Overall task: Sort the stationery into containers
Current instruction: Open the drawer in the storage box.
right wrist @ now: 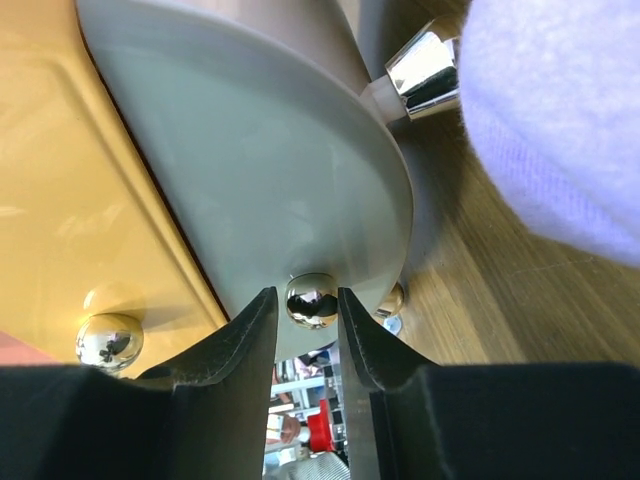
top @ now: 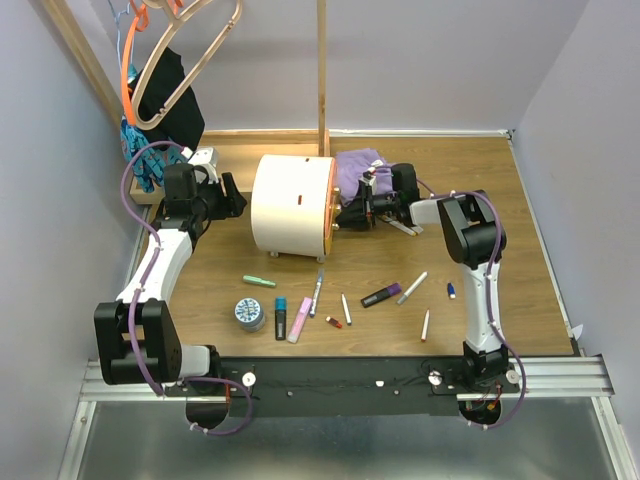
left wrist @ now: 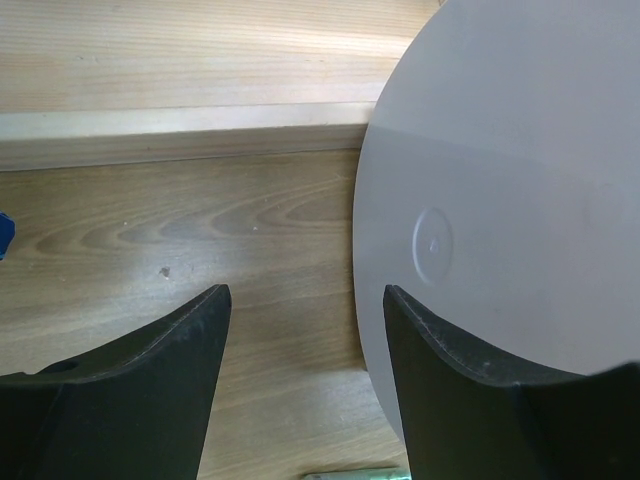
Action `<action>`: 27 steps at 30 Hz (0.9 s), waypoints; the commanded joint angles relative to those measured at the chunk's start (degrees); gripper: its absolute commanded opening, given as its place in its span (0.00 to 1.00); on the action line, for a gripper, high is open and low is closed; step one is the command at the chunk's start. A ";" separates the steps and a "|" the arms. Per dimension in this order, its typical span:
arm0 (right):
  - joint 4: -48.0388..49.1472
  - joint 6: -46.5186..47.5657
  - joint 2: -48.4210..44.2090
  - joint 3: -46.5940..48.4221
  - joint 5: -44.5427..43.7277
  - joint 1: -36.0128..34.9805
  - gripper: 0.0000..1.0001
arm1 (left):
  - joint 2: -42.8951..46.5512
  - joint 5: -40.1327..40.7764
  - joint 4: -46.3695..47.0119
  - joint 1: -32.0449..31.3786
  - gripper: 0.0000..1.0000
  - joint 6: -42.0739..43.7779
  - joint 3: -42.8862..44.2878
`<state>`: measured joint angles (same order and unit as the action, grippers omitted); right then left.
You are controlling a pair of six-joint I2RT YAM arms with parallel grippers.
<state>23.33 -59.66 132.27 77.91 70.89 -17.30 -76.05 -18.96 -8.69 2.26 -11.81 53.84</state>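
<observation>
A purple cloth (top: pixel 358 164) lies bunched at 1 o'clock of the cream drum (top: pixel 290 205), just behind the right fingers (right wrist: pixel 232 352). A wooden post (top: pixel 322 75) rises at 12 o'clock, and hangers (top: pixel 165 50) dangle at 10 o'clock.

The drum lies on its side mid-counter (top: pixel 520 250), its orange face (top: pixel 329 208) turned to 3 o'clock and a small dark slot on its curved wall. At 6 o'clock of it the stationery is scattered loose: a green marker (top: pixel 258 281), a round tin (top: pixel 250 313), a pink marker (top: pixel 300 320), a black marker (top: pixel 381 295) and thin white pens (top: pixel 412 288).

The right fingers are nearly closed and stand loosely around a small chrome knob (right wrist: pixel 312 302) at the rim of the drum's face. A second knob (right wrist: pixel 108 340) shines beside it.

The left fingers (left wrist: pixel 150 375) are spread wide and hold nothing, at 9 o'clock of the drum. One finger overlaps the drum's flat cream end in the wrist view; whether it touches cannot be told.
</observation>
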 commanded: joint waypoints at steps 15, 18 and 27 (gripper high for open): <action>-5.56 4.63 2.56 2.07 4.69 -1.77 0.39 | -0.24 -0.46 0.95 -0.42 0.73 1.44 0.21; -6.28 5.87 2.21 1.37 3.90 -1.86 0.34 | -0.15 -0.38 1.31 -0.42 0.73 1.36 -0.23; -13.92 12.89 -1.30 -0.12 2.50 -1.16 0.21 | -0.06 -0.38 2.27 -0.59 0.73 1.35 -0.41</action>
<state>17.56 -52.99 133.03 78.94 73.91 -18.17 -76.42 -18.94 -7.86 2.11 -10.98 53.87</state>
